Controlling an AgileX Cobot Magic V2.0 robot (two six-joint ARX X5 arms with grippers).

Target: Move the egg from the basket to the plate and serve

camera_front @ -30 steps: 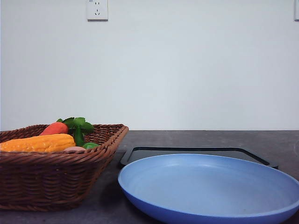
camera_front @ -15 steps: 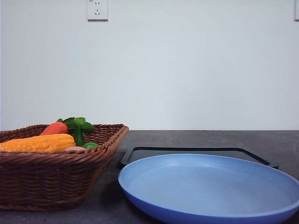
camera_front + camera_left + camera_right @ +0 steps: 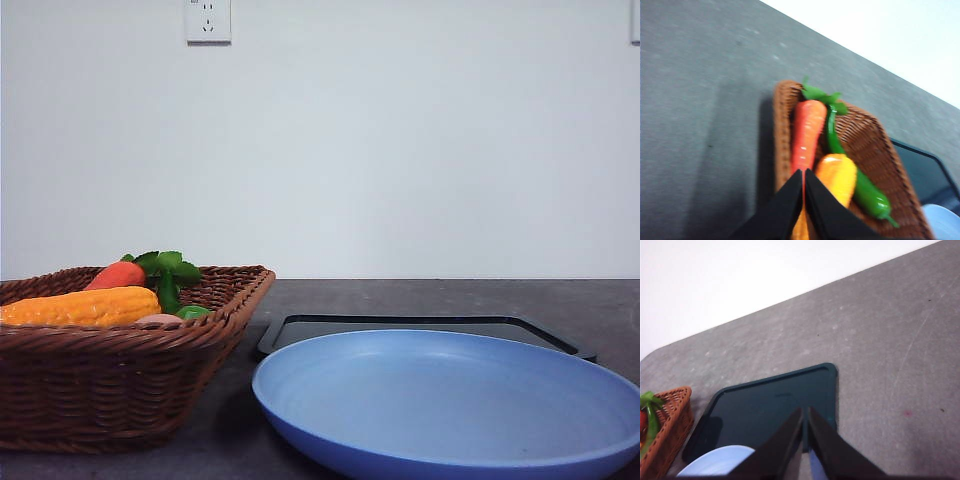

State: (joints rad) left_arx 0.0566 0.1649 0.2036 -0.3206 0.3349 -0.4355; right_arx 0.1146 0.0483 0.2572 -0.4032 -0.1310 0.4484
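dark-brown woven basket [image 3: 120, 375], light-blue plate [image 3: 450, 400], black tray [image 3: 775, 410], orange carrot [image 3: 807, 132], speckled grey table [image 3: 890, 330].

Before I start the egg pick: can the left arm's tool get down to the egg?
Probably not directly: the left tool is shut above the basket, and the corn and carrot crowd the barely visible egg.

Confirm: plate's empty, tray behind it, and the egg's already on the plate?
Not quite. The plate is empty and the tray sits behind it, but the egg is still in the basket, peeking out beside the corn in the front view.
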